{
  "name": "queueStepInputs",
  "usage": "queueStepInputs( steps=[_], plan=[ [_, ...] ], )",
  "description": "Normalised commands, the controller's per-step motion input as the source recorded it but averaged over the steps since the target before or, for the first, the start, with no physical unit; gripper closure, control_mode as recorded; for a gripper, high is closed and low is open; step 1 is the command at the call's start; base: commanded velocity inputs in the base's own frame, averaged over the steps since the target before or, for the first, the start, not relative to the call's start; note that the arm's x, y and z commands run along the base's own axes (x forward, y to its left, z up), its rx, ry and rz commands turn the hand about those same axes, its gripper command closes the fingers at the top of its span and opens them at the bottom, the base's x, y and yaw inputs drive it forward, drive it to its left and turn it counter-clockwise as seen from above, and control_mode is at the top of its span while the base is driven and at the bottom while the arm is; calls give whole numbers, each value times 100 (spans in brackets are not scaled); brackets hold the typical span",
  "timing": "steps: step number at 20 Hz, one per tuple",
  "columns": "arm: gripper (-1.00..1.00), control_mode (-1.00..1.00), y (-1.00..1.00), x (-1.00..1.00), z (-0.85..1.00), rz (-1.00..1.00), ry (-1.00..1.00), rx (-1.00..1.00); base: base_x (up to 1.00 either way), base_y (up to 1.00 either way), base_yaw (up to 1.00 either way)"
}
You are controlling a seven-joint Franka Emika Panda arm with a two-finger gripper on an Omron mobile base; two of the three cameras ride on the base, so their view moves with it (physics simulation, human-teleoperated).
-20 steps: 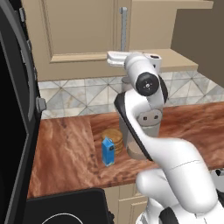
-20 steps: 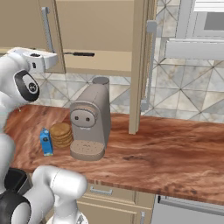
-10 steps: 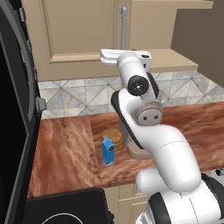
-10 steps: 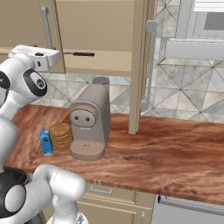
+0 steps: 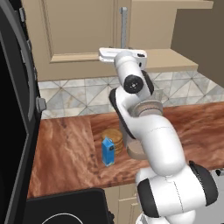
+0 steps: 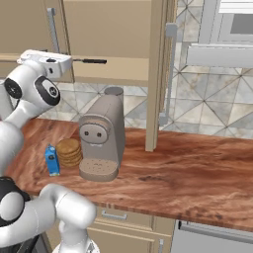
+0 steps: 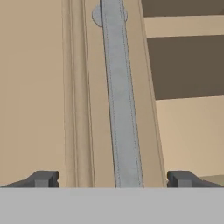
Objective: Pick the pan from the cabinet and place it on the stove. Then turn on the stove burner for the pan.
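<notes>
- Facing the cabinet [image 5: 78, 35]: tan wood, panelled door, long silver bar handle [image 7: 120, 100] running straight up btwn my tips.
- Right door swung open [image 6: 157, 74]; pan [image 6: 89, 61] sits on the tan shelf inside, only its thin black handle visible.
- Counter [image 6: 197, 168]: reddish wood grain; beige coffee machine [image 6: 101, 141], cookie stack [image 6: 68, 152], blue carton [image 6: 51, 159].
- My gripper [image 7: 113, 178]: spread wide, empty, bar not pinched.

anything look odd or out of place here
Nothing stands out. The coffee machine, blue carton and stacked cookies sit upright on the counter; the hand is open, facing the cabinet door's bar handle.
</notes>
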Motion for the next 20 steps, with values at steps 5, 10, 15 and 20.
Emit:
queueStepInputs(
  steps=[5, 10, 15, 20],
  plan=[
    [-100, -100, 0, 22, 0, 0, 0, 0, 0, 0, 0],
    [100, -100, 0, 30, 0, 0, 0, 0, 0, 0, 0],
    [100, -100, -1, 40, 0, 4, 0, 0, 0, 0, 0],
    [100, -100, -12, 38, -3, 8, 0, 0, 0, 0, 0]
  ],
)
